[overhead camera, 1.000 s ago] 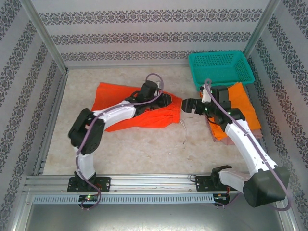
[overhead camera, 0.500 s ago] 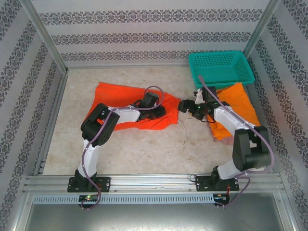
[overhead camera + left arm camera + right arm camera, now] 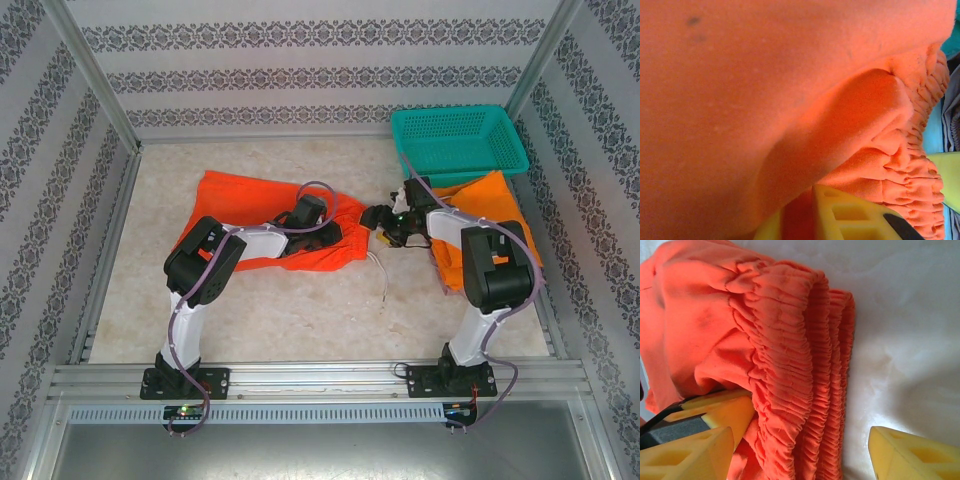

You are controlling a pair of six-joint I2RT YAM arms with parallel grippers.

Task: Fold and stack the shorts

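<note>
Left of centre on the bench [image 3: 280,310]: the bright red-orange shorts [image 3: 232,195], soft matte knit, spread wide and flat, legs toward the far left, gathered waist to the right near mid-bench. Waistband [image 3: 790,355] elastic, ruched into tight fine ribs, stacked in several layers, with a rounded outer edge against the pale marbled bench top. Just behind it, cloth heaped into a smooth bulge over a deep shadowed fold.

Left jaws low at the waist end, pinching a fold of the red-orange cloth between blocky yellow fingers [image 3: 850,215]. Right jaws spread, one hollowed yellow finger [image 3: 910,455] over bare bench and the other on the cloth side, straddling the waistband without gripping it. Both sets of jaws close together at the same end of the garment.

At the right: orange shorts [image 3: 495,205], smaller, partly under the right arm, far edge just beside the teal plastic mesh basket [image 3: 460,165] in the far right corner. Thin white cord [image 3: 383,278] loose on the bench, just near of the waist.

Open room: a broad bare band of bench between the shorts and the aluminium rail [image 3: 300,375] at the near edge. A narrower bare strip along the far wall. Little free space between the two garments.
</note>
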